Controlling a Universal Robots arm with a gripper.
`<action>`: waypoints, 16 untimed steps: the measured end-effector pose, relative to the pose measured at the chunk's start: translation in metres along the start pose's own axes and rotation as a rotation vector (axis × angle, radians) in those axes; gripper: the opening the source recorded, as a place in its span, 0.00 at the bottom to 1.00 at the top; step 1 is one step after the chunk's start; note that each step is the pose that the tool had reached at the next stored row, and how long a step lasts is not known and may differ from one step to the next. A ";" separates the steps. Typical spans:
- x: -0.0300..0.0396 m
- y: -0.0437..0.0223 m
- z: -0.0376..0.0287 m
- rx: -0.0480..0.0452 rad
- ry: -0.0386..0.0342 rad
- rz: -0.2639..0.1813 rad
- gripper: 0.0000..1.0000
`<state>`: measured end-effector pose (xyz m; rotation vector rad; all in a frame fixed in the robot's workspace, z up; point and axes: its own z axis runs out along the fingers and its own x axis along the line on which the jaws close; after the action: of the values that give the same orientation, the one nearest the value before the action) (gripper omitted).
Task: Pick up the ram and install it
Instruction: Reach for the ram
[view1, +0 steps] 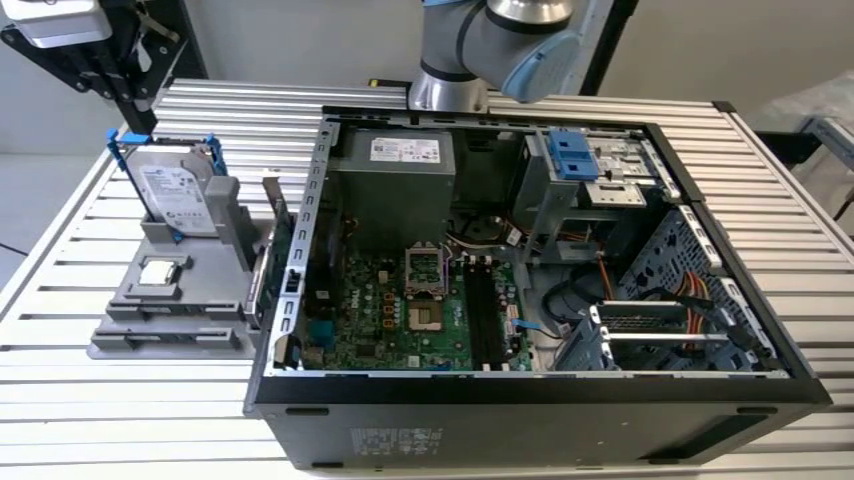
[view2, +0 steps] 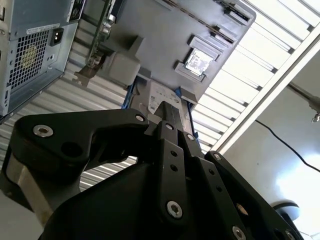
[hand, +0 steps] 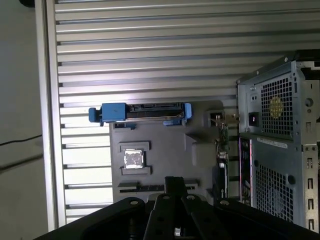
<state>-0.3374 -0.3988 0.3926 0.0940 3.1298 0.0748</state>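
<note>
- Gripper: fingers drawn together with nothing between them. In the exterior view it hangs at 11 o'clock from the parts holder, above the hard drive.
- Ram: sits in the long slots at the holder's 6 o'clock end. It is apart from the gripper and appears untouched.
- Parts holder: sits at 9 o'clock from the case. The hard drive stands upright at its 12 o'clock end, and the processor chip lies near its centre.
- Motherboard: the long dark memory slots, at 3 o'clock from the processor socket, look unfilled.
- Progress: judged to be at the start. The ram is not yet grasped or seated, so both pickup and installation are left to do.
</note>
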 end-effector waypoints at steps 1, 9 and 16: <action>0.0000 0.0000 0.0000 0.0000 0.0001 -0.003 0.00; 0.0000 -0.0001 0.0000 -0.0001 0.0008 -0.016 0.00; 0.0000 -0.0014 -0.0001 -0.0001 0.0008 -0.016 0.00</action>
<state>-0.3374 -0.4002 0.3926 0.0691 3.1308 0.0749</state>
